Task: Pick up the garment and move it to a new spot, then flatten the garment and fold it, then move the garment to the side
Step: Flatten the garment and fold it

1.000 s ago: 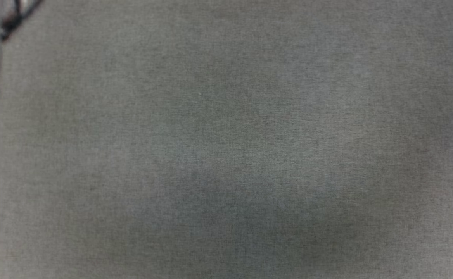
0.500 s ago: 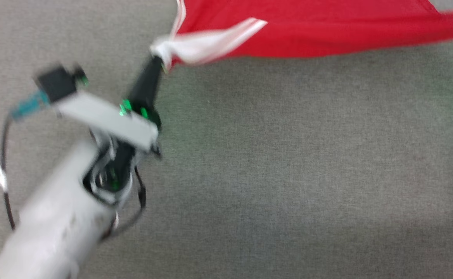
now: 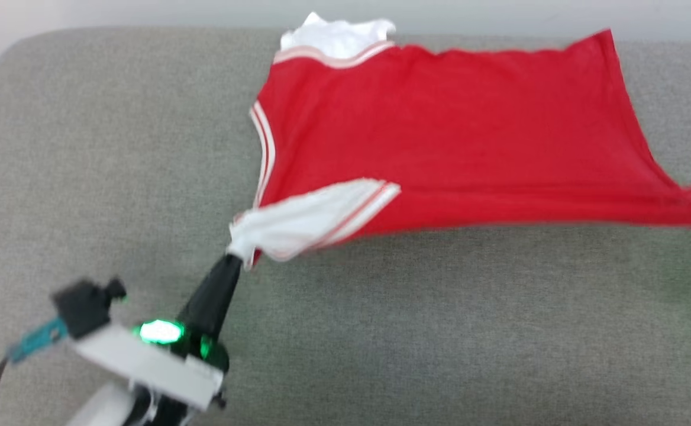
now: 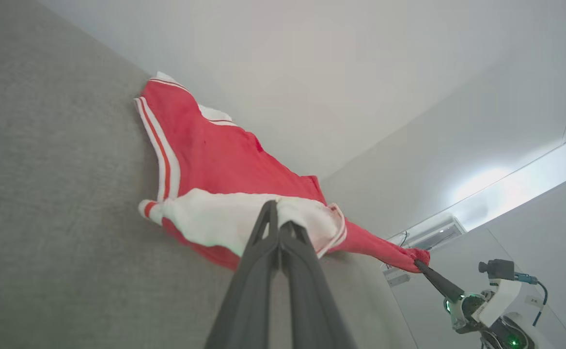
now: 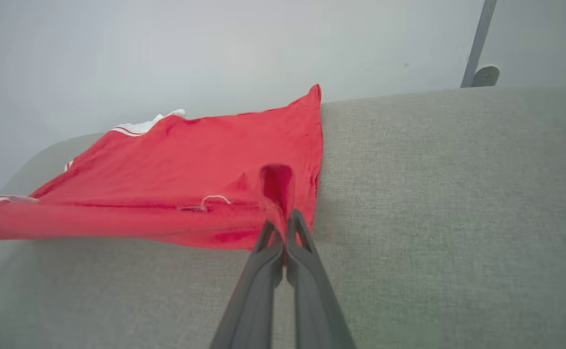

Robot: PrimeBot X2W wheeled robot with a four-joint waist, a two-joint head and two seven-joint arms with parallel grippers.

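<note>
The garment (image 3: 440, 130), a red jersey with white sleeves and red-and-white striped trim, lies stretched across the far half of a grey fabric surface, plain side up. My left gripper (image 3: 236, 259) is shut on the near white sleeve (image 3: 316, 216), pulled taut toward the lower left. In the left wrist view the closed fingers pinch that sleeve (image 4: 215, 220), and my right gripper (image 4: 417, 263) holds a red corner drawn to a point. The right wrist view has the right gripper (image 5: 283, 220) shut on the garment's (image 5: 191, 165) near hem corner. No lettering or number shows.
The grey padded surface (image 3: 115, 148) has a rounded far left corner and ends at a pale wall (image 3: 144, 12) behind the garment. A thin metal post (image 5: 477, 43) stands at the surface's far edge on the right.
The head camera has swung up, bringing the left arm and then most of the garment into view. The left gripper has kept its hold on the white sleeve throughout.
</note>
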